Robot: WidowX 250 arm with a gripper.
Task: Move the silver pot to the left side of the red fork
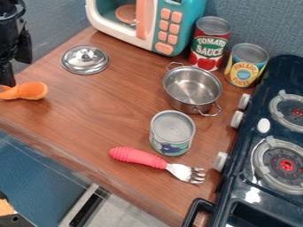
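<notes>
Gripper (10, 66): black, at the left edge in the upper part of the view, partly cut off; whether it stands apart, together or clamped on something, I cannot tell.
Orange piece (33, 91): curved, on the wooden counter (89, 115), right at the gripper's lower end; contact cannot be determined.
Lid (84, 60): silver, round, knob up, lying right of the gripper, between it and the silver pot (190, 88).
Silver pot position: well apart from the gripper, to its right and a little lower in the view; upright, uncovered, two loop handles, standing on the counter.
Microwave (151, 22): toy, teal and white with orange buttons, at the back, above the lid and pot.
Grey-topped can (172, 135): upright, just below the pot in the view, between it and the red fork (157, 162).
Red fork: red ribbed handle toward the left, silver tines toward the lower right; the pot lies above it in the view, not at its left side.
Tomato can (209, 44): upright, behind the pot.
Pineapple can (246, 66): upright, right of the tomato can.
Stove (253, 137): dark, along the right side, knobs facing the counter.
</notes>
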